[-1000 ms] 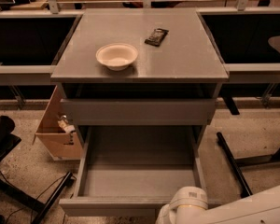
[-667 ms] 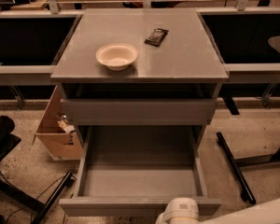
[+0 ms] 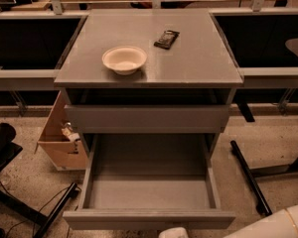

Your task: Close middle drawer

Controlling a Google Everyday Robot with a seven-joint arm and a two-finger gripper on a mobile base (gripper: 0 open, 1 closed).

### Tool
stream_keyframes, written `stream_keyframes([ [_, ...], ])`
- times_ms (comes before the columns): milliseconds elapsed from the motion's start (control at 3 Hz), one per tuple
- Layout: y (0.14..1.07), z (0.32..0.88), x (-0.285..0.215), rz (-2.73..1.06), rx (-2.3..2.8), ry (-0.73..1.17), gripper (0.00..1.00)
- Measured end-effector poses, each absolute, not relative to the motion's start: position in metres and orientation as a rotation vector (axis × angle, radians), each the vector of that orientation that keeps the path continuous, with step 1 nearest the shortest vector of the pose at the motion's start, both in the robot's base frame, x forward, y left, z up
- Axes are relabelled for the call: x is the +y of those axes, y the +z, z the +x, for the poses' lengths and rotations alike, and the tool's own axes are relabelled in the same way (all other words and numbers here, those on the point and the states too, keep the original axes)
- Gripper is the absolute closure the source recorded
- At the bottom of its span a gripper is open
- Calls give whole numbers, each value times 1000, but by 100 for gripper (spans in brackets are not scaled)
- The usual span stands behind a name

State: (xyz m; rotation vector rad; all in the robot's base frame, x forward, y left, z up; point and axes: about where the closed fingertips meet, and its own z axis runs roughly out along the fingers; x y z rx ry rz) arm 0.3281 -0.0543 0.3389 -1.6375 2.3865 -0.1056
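1. Camera view, nearest edge: the gripper [image 3: 173, 233] shows only as a white rounded piece at the bottom border, just in front of the open drawer's front panel. Whether it is wide or narrow cannot be told. The white arm [image 3: 284, 223] enters from the bottom right corner.
2. The middle drawer [image 3: 149, 182], a wide matte grey handle-less drawer with a flat front panel and a long rectangular tray with low side walls, is pulled far out of the cabinet toward the camera. Its front panel faces the viewer and runs left to right. The tray's long axis runs near to far, back into the cabinet.
3. Just above and behind it sits another grey drawer front [image 3: 146, 118], with a dark gap over it.
4. Left of the cabinet, an open brown cardboard box [image 3: 59, 145] stands on the speckled floor [image 3: 270, 140]. To the right, a black metal leg [image 3: 248, 175] lies along the floor.
5. On the flat grey cabinet top [image 3: 203, 63] rests a round cream bowl [image 3: 124, 59], upright, toward the left.
6. Farther back and to the right of the bowl, apart from it, lies a small dark rectangular packet [image 3: 167, 38]. Its print is too small to read.
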Motion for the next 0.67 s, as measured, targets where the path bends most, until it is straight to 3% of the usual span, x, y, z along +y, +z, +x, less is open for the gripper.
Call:
stream_keyframes([
  [667, 336, 404, -60, -1680, 2160, -449, 100],
])
